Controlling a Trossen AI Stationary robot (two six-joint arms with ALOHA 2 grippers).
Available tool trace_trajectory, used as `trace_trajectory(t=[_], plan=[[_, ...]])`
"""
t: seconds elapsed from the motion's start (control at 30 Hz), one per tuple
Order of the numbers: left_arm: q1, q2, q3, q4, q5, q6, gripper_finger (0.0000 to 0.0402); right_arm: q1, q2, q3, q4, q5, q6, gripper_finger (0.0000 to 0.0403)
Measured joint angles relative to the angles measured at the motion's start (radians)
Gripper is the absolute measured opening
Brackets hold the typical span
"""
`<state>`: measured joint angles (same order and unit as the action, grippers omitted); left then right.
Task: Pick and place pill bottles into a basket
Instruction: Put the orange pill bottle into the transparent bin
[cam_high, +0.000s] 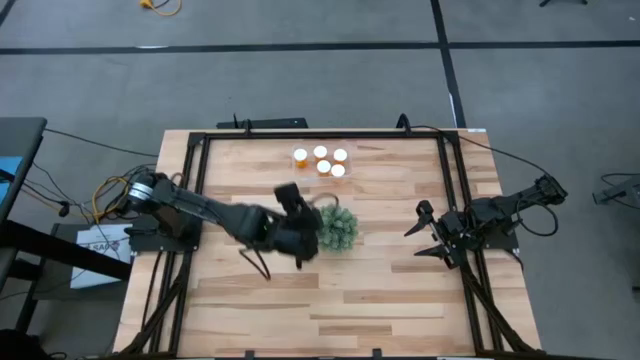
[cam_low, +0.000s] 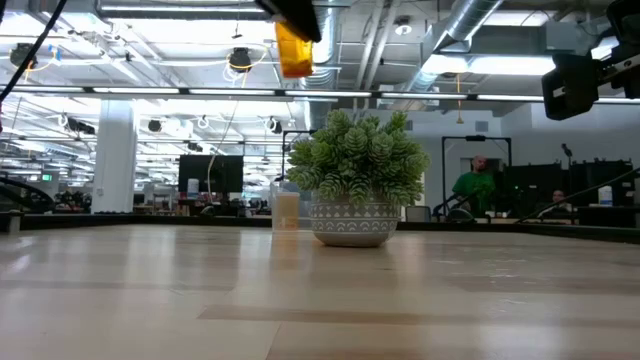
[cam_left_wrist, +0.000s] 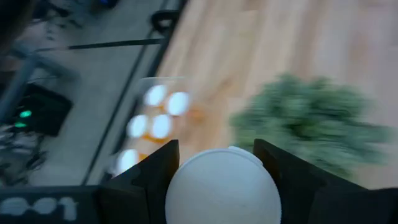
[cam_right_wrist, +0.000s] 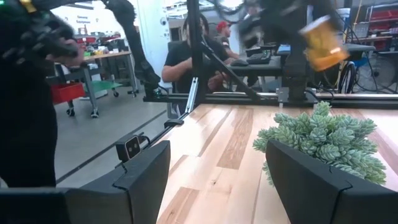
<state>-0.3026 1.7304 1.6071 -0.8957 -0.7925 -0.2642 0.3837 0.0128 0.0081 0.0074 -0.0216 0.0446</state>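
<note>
My left gripper (cam_high: 300, 235) is over the table's middle, next to the green plant (cam_high: 338, 228), and is shut on an orange pill bottle (cam_low: 293, 52) high above the table. The bottle's white cap (cam_left_wrist: 221, 190) shows between the fingers in the left wrist view. Several more white-capped bottles (cam_high: 322, 160) stand in the clear basket (cam_left_wrist: 163, 79) near the table's far edge. My right gripper (cam_high: 415, 240) is open and empty at the table's right side. My left gripper pinches the bottle between its two fingers at the cap end (cam_left_wrist: 186, 174), one finger on each side. The fingers come from above. The orange body (cam_low: 293, 58) hangs below the gripper, a little tilted (cam_right_wrist: 322, 43), lifted well clear of the table.
The plant in its patterned pot (cam_low: 352, 222) stands mid-table, between my left gripper and my right arm. A black metal frame (cam_high: 200, 180) runs around the tabletop. People sit at desks beyond the table (cam_right_wrist: 193, 62).
</note>
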Motion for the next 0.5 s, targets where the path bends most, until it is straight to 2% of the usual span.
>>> trace_trajectory(t=[0.13, 0.33, 0.5], plan=[[0.085, -0.103, -0.132, 0.101, -0.013, 0.049, 0.0180, 0.000, 0.000, 0.000, 0.000, 0.000, 0.000, 0.0260], [0.227, -0.200, -0.331, 0.360, 0.108, 0.097, 0.0190, 0.000, 0.000, 0.000, 0.000, 0.000, 0.000, 0.0260], [0.324, -0.195, -0.386, 0.485, 0.170, 0.123, 0.0183, 0.000, 0.000, 0.000, 0.000, 0.000, 0.000, 0.0260]])
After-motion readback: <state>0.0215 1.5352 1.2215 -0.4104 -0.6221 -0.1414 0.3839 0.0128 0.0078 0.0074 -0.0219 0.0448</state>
